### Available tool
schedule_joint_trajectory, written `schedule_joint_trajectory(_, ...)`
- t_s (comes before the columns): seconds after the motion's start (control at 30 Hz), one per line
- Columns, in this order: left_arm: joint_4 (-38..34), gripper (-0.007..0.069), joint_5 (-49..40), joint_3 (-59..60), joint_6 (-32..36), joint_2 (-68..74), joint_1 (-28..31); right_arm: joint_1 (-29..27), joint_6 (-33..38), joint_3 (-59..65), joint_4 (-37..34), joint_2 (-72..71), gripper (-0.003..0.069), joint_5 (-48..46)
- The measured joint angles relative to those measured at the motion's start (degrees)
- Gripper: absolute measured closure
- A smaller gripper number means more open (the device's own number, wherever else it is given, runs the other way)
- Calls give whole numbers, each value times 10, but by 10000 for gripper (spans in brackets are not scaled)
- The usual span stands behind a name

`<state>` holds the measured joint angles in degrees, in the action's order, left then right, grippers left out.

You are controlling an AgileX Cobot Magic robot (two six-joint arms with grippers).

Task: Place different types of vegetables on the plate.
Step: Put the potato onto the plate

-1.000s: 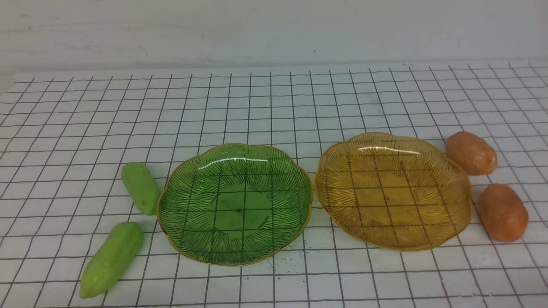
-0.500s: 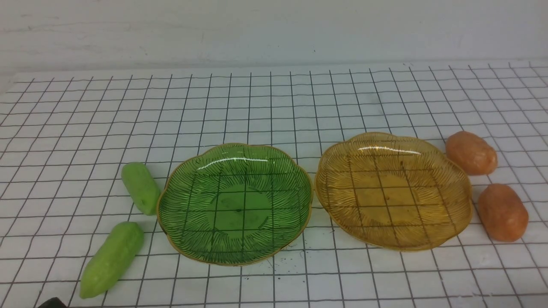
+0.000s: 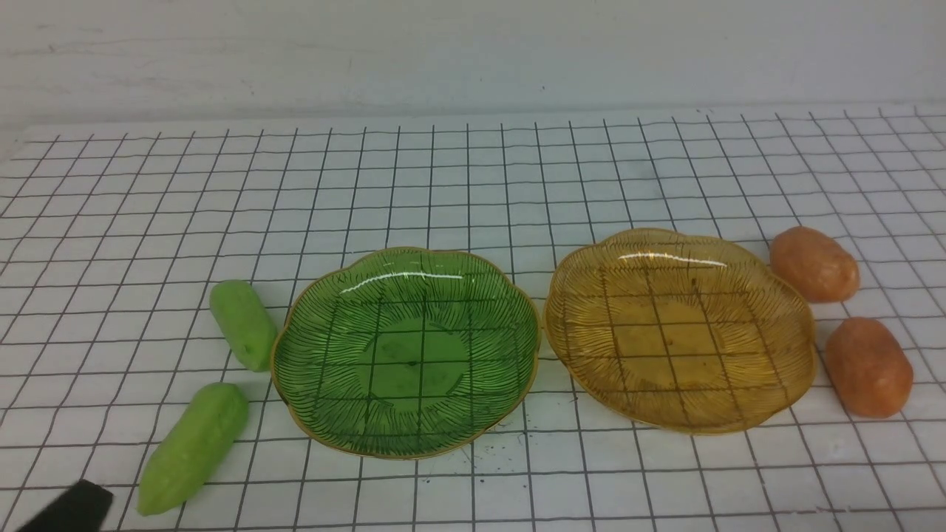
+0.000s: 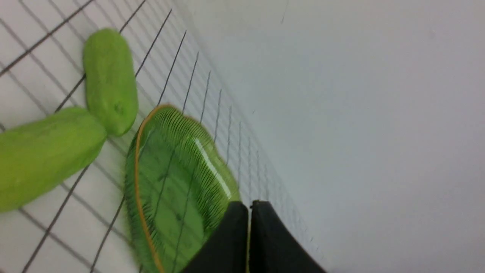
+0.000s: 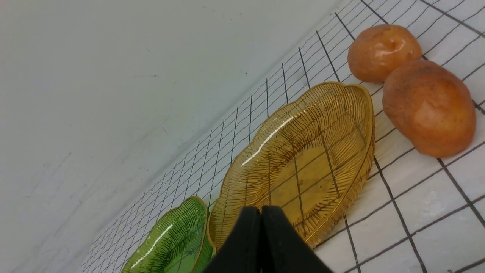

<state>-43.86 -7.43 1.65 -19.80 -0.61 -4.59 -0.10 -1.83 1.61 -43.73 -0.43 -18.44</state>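
Hanging pressed together, empty: left pincer, right pincer. Front view catches only a cut-off corner of the left; right hidden there.

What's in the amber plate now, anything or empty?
Empty: the whole bottom of the amber plate shows bare; the far potato and the near potato lie outside it, to its right.

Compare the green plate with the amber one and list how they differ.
Colour: the green plate is clear green glass, the amber plate golden yellow. Side: the green plate lies toward the robot's left, the amber plate toward its right. Neighbours: two light-green pieces lie beside the green plate, two orange-brown pieces beside the amber plate. Shared: both are empty, scalloped, ribbed and see-through.
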Motion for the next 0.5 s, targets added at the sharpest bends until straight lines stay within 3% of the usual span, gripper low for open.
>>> schedule_joint_trajectory(0.13,-26,631,30,-24,18,0,0,0,49,-30,7,0,674,-1)
schedule_joint_trajectory(0.23,-30,631,-19,-101,93,22,0,0,100,-107,39,34,674,-8)
schedule_joint_trajectory(0.4,-27,631,-182,-199,198,154,0,0,112,-216,150,185,671,-88)
schedule_joint_trajectory(0.5,-5,631,-303,-253,261,284,0,0,54,-276,250,321,669,-146)
